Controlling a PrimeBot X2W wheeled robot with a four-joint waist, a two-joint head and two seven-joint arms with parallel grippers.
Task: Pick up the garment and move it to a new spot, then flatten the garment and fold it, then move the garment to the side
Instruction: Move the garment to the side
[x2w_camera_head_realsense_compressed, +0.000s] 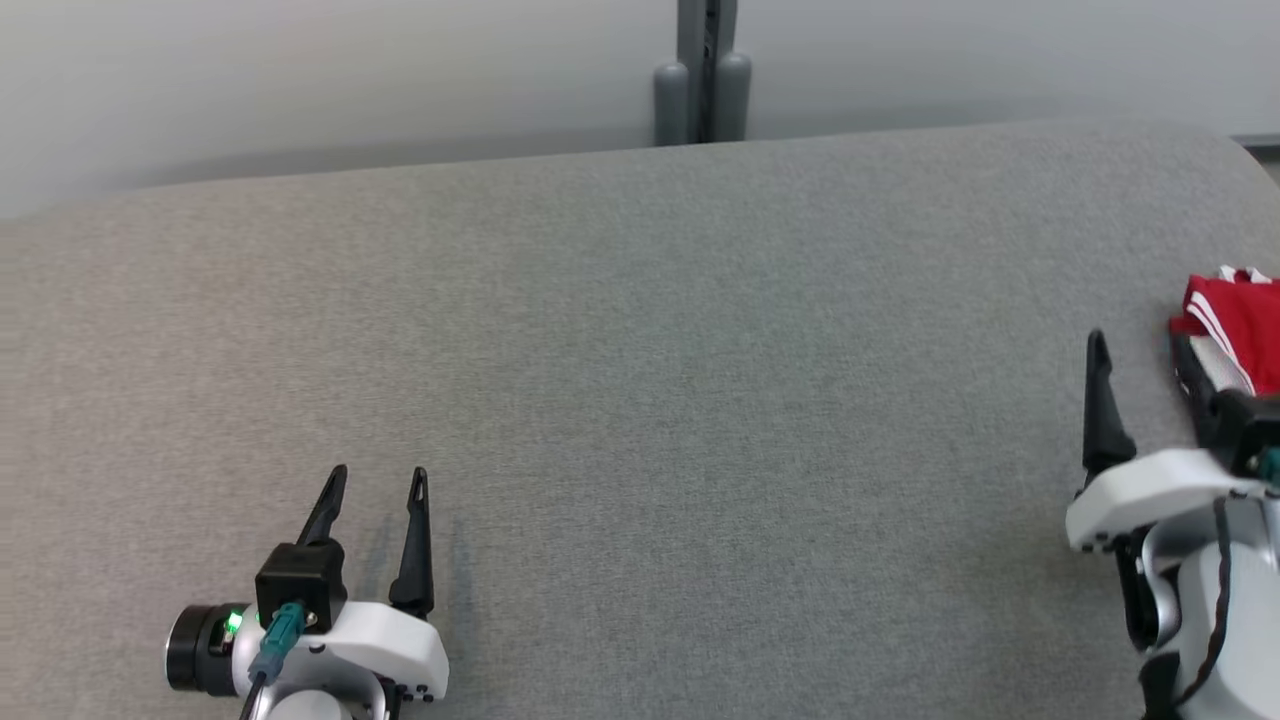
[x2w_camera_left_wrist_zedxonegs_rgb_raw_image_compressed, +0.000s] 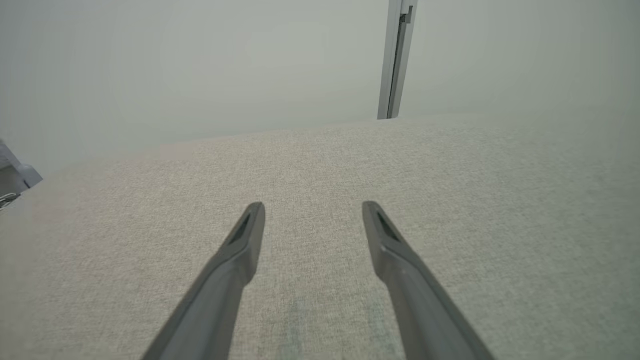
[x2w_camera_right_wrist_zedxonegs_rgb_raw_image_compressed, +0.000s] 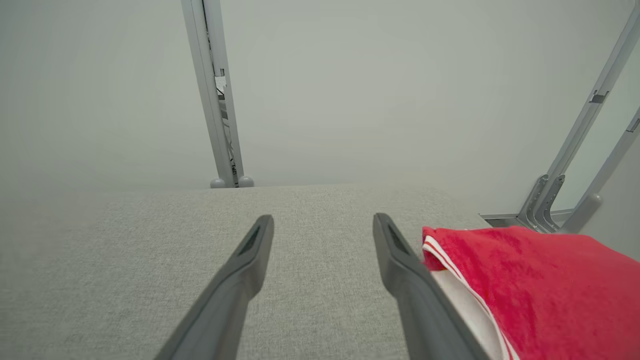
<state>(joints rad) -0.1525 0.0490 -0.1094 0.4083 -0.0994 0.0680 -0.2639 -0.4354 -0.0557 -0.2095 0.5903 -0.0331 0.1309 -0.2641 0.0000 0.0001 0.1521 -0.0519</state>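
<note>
With left gripper (x2w_camera_left_wrist_zedxonegs_rgb_raw_image_compressed: 313, 206) and right gripper (x2w_camera_right_wrist_zedxonegs_rgb_raw_image_compressed: 322, 220) open, empty, back straight off the garment (x2w_camera_right_wrist_zedxonegs_rgb_raw_image_compressed: 540, 280) without snagging its fold.

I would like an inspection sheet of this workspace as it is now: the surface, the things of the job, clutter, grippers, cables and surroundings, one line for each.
Surface: grey fabric surface, flat and smooth.
Job's things: red garment with white stripes, lying at the surface's right edge, beside the right gripper and not between its fingers; whether it touches a finger cannot be told.
Clutter: nothing seen.
Grippers: left gripper open, empty, low over the surface; right gripper open, empty.
Cables: teal-plugged cable at the left wrist; black cable along the right arm.
Surroundings: pale wall; grey post behind the surface; metal frame beyond the garment.
</note>
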